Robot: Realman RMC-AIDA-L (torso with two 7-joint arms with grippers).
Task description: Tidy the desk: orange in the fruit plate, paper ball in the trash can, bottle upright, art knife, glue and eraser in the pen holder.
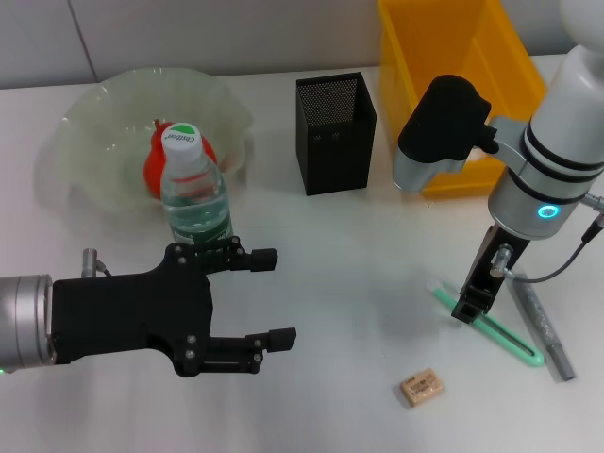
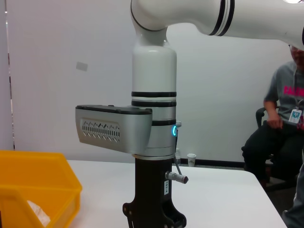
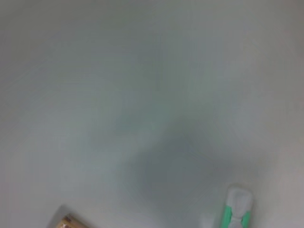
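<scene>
One upright bottle [image 1: 195, 189] in front of the fruit plate [image 1: 90, 123] holding one orange [image 1: 154, 168], left gripper [image 1: 269, 297] released beside the bottle, right gripper [image 1: 469, 309] lowered onto one green art knife [image 1: 491, 327], finger state cannot be told, one eraser [image 1: 421, 388] nearby.

Bright yellow plastic bin [image 1: 453, 57], black mesh cup [image 1: 335, 132], red-orange fruit [image 1: 156, 165], pale green ruffled bowl [image 1: 94, 123], seemingly tan eraser block [image 1: 421, 388].

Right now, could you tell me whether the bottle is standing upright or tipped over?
Upright: the bottle stands on the table with its cap on top, before the fruit plate, behind the open left gripper.
</scene>
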